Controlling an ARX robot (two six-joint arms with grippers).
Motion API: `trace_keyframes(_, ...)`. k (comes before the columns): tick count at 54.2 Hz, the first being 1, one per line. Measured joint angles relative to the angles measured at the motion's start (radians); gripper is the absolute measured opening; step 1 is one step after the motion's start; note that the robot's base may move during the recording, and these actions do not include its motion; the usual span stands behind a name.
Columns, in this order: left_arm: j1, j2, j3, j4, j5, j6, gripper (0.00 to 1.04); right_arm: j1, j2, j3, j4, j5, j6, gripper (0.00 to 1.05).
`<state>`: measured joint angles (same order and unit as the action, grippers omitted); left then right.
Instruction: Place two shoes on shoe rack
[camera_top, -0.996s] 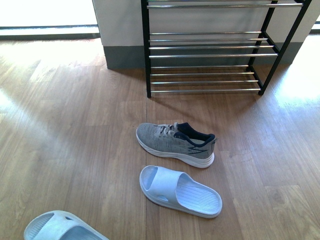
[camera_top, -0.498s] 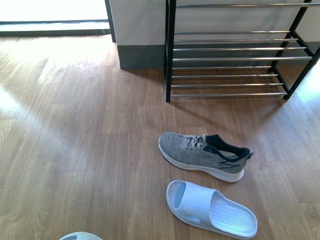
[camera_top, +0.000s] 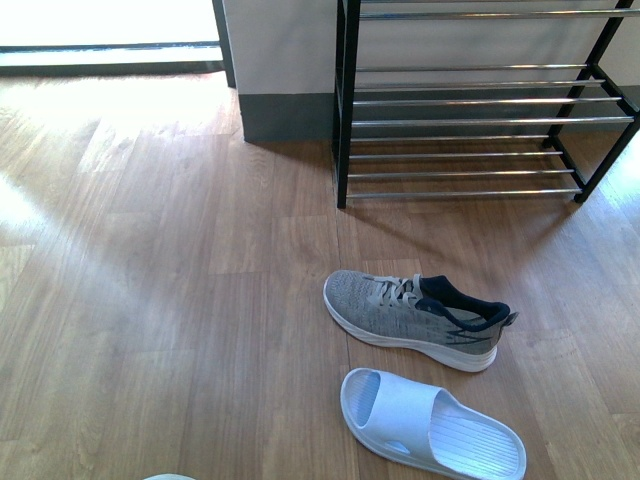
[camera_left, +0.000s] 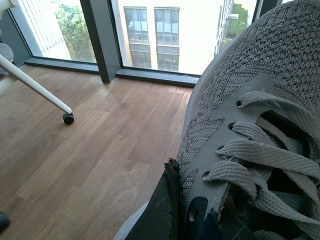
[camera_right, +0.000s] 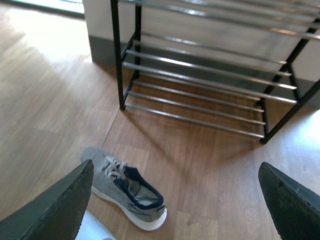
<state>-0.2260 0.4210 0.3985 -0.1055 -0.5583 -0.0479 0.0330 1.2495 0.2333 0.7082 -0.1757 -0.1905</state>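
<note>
Sneaker (camera_top: 415, 318): grey knit with a white sole and dark lining; lay on its sole on the wooden floor (camera_top: 150, 250), toe to the left of the front view and heel to the right; sat in front of the shoe rack, well apart from it and on none of its shelves.
Slide (camera_top: 430, 425): pale blue; lay flat on the floor just on the near side of the sneaker, close beside it with a narrow strip of floor between, toe likewise to the left.
Shoe rack (camera_top: 470, 120): stood against the wall (camera_top: 285, 45) at the far right of the floor; black side frames joined by shiny chrome bars in several tiers.
Second sneaker (camera_left: 240, 100): grey knit with pale laces; filled the right half of the left wrist view, very near the camera and raised clear of the floor behind it.
Left gripper (camera_left: 181, 217): looked clamped on the second sneaker at its eyelet edge; one dark finger (camera_left: 159, 217) pressed against the knit outer side, the other mostly hidden by the shoe.
Right gripper (camera_right: 175, 163): spread wide, with nothing between its two dark fingers (camera_right: 60, 200); hung above the floor, looking down on the sneaker and the shoe rack.
Window (camera_left: 165, 35): tall panes in dark frames, seen behind the second sneaker, with buildings outside.
Castor (camera_left: 68, 118): small black wheel under a white slanting leg, resting on the floor near the window.
</note>
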Motion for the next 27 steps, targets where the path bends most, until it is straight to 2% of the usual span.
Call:
trace_keyframes(12, 0.0, 0.0, 0.0, 0.0, -0.003, 0.0, 0.01, 0.037, 0.57, 0.224, 0.077, 0.013, -0.111, 0.96)
trace_keyframes(19, 0.0, 0.0, 0.0, 0.0, -0.003, 0.0, 0.01, 0.048, 0.864, 0.396, 0.041, -0.005, -0.16, 0.96)
trace_keyframes(27, 0.0, 0.0, 0.0, 0.0, -0.003, 0.0, 0.01, 0.05, 1.06, 0.557, 0.0, -0.002, -0.198, 0.96)
